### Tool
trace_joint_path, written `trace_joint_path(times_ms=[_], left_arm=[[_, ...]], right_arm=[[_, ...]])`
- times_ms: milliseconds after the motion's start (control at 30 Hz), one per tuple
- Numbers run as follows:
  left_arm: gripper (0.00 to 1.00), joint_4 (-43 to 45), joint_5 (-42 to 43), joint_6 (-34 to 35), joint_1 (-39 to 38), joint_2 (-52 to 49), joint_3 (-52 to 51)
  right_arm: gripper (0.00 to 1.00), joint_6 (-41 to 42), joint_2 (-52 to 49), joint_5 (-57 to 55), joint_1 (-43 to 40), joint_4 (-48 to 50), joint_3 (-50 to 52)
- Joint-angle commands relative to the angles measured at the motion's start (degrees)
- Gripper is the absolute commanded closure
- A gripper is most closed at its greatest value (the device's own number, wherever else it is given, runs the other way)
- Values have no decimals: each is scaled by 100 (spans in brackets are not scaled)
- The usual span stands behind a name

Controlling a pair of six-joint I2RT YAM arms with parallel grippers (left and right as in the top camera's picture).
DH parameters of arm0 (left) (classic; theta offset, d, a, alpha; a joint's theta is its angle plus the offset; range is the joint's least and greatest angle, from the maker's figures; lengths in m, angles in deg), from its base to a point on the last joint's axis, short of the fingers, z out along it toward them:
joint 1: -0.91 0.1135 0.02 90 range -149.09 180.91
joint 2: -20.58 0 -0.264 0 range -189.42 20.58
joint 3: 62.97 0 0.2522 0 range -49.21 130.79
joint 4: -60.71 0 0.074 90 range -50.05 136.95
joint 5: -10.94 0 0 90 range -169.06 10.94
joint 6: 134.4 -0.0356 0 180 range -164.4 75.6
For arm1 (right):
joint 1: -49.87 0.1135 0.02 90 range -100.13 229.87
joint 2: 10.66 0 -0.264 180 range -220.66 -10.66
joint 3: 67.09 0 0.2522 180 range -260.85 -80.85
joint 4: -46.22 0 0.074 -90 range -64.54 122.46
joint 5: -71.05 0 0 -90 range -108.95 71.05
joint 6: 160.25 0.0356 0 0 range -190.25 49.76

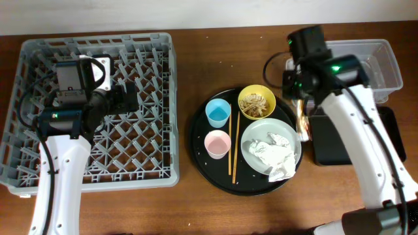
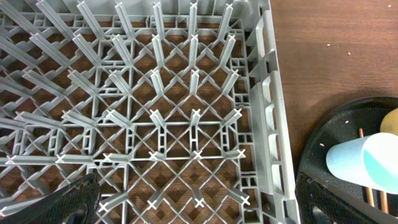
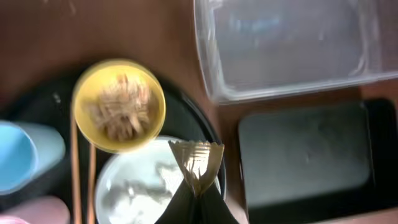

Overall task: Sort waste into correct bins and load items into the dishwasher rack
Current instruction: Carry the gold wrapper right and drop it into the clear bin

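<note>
My right gripper (image 3: 198,194) is shut on the gold-brown wrapper strip (image 3: 197,162), which hangs over the plate's right edge, left of the flat black tray (image 3: 305,155); overhead the wrapper (image 1: 302,123) is beside that tray (image 1: 346,143). The clear tub (image 1: 372,62) stands behind. The yellow bowl (image 1: 257,102) holds tan scraps. White tissue (image 1: 274,153) lies on the grey-white plate (image 1: 290,134). The blue cup (image 1: 217,112), pink cup (image 1: 217,143) and chopsticks (image 1: 233,147) are on the round tray. My left gripper (image 2: 199,208) is open and empty over the grey rack (image 2: 155,93).
The big round black tray (image 1: 199,140) carries the cups, bowl, plate and chopsticks between the rack (image 1: 39,156) and the bins. The rack's right wall (image 2: 270,124) stands between my left gripper and the blue cup (image 2: 367,165). The table is brown wood.
</note>
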Motion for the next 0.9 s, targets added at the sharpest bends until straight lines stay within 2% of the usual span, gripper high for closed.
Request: trace_joint_path(times_ms=[0, 167, 267, 367, 533, 567, 600, 667, 733, 867], left_arm=[[1, 9, 63, -90, 39, -24, 127], [1, 9, 63, -90, 39, -24, 127], [1, 9, 63, -90, 39, -24, 127], [1, 11, 63, -90, 39, -24, 127], [1, 11, 63, -90, 39, -24, 127], [1, 11, 63, -90, 39, -24, 127], [1, 11, 63, -90, 39, -24, 127], [1, 11, 63, -90, 39, -24, 127], [0, 11, 63, -90, 39, -24, 127], [0, 11, 63, -90, 39, -24, 127]], right_arm=[[96, -11, 76, 72, -463, 404, -118], [96, -11, 70, 804, -1464, 1290, -118], [96, -13, -13, 787, -1775, 1928, -118], [96, -57, -564, 337, -1797, 2872, -118], [96, -74, -1790, 323, -1799, 4343, -118], [91, -72, -2033, 326, -1797, 4631, -118], [88, -72, -2146, 330, -1797, 4721, -118], [71, -72, -2218, 348, -1797, 4636, -118], [70, -74, -2157, 348, -1799, 4542, -118], [71, -70, -1637, 546, -1797, 3742, -118]])
